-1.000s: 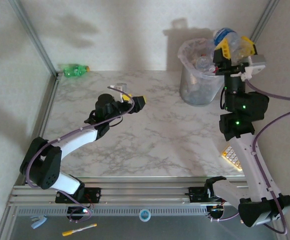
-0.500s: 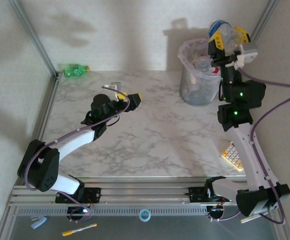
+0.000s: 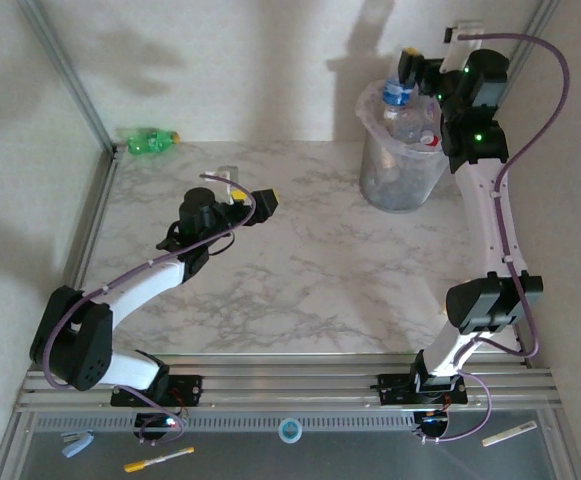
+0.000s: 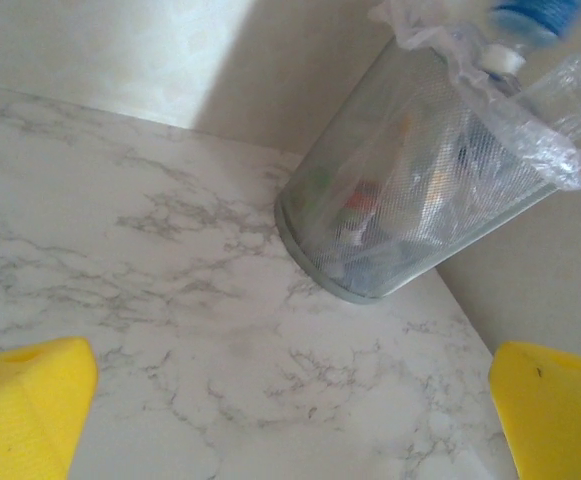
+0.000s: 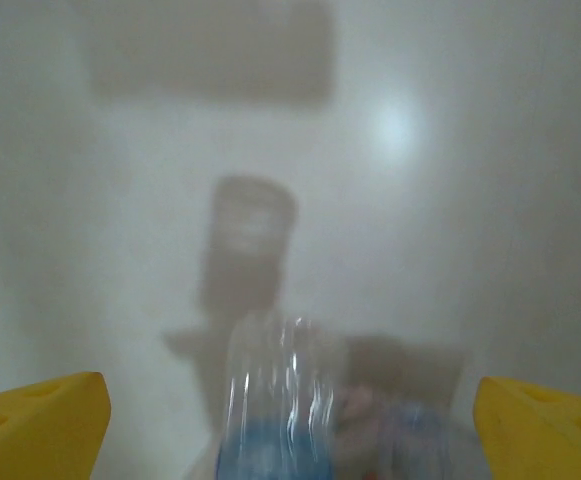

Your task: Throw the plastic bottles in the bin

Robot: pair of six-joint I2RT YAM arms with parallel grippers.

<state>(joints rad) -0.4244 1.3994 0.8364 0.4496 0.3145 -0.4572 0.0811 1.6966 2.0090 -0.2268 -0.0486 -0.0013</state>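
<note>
The grey mesh bin (image 3: pixel 400 170) with its whitish bag stands at the back right and holds several plastic bottles. My right gripper (image 3: pixel 417 72) hangs open above its rim. A clear bottle with a blue label (image 3: pixel 398 92) is loose just under it, at the bin's mouth. In the right wrist view this bottle (image 5: pixel 275 400) is a blur between my widely spread yellow fingertips (image 5: pixel 40 415), touching neither. A green bottle (image 3: pixel 151 140) lies at the back left corner. My left gripper (image 3: pixel 260 200) is open and empty over the table's middle, facing the bin (image 4: pixel 410 200).
A metal frame post (image 3: pixel 70 75) runs along the left side by the green bottle. The back wall stands close behind the bin. The marble tabletop (image 3: pixel 300 270) ends at a rail (image 3: pixel 290 385) at the near edge, with a pen (image 3: pixel 160 459) below it.
My right arm has come down and swung left over the bin, and its jaws have opened, letting go of the blue-labelled bottle. The left arm has barely moved.
</note>
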